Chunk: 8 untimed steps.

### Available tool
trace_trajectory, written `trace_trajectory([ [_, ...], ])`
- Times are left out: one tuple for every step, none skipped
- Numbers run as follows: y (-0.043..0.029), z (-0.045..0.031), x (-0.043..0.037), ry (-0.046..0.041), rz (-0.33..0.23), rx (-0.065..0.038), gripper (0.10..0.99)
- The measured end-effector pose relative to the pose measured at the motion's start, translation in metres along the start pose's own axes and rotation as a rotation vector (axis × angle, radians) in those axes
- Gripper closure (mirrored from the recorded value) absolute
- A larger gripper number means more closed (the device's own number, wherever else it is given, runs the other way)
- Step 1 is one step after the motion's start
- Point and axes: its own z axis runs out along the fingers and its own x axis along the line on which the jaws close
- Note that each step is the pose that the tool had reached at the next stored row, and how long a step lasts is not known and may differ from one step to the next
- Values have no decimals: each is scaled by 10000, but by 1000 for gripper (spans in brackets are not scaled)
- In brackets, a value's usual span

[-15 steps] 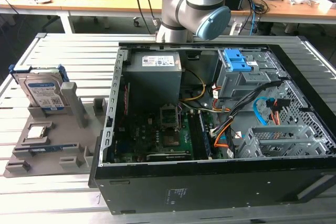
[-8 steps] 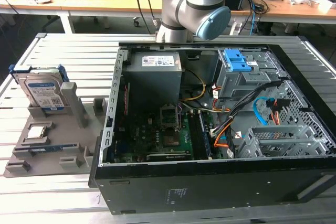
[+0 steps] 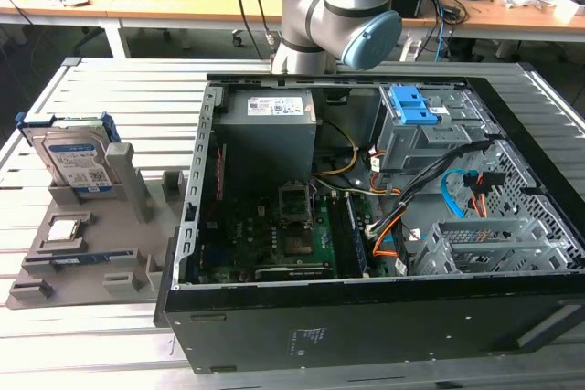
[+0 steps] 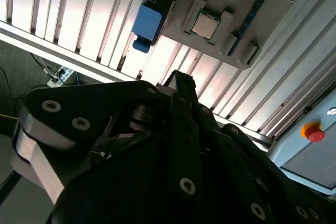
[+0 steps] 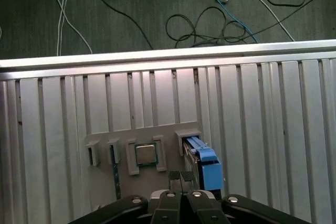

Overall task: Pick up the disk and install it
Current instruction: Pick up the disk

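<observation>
The disk (image 3: 77, 161), a silver drive with a white-and-blue label in a bright blue frame, stands on edge in a slot of the grey holder (image 3: 91, 267) at the exterior view's left. The first wrist view looks down on the disk's blue edge (image 5: 203, 165); the second wrist view catches its blue frame (image 4: 146, 22). My gripper (image 5: 181, 178) hovers high above the holder, beside the disk and apart from it, fingers shut with nothing between them. In the second wrist view the gripper (image 4: 179, 78) appears as a dark body with its tips together.
A small square silver chip (image 3: 64, 228) lies in the holder next to the disk. The open computer case (image 3: 265, 312) fills the table's middle and right, with a blue-latched drive bay (image 3: 411, 107) and loose cables inside. The arm's base (image 3: 334, 15) stands behind the case. Cables lie on the floor (image 5: 210, 24).
</observation>
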Motion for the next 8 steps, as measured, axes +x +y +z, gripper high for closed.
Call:
trace_trajectory([
  [0,0,0,0,-2,-1,980],
  [0,0,0,0,-1,-1,980],
  [0,0,0,0,-2,0,980],
  [0,0,0,0,-2,0,980],
  [0,0,0,0,-3,0,980],
  [0,0,0,0,-3,0,980],
  [0,0,0,0,-3,-1,973],
  [0,0,0,0,-3,0,851],
])
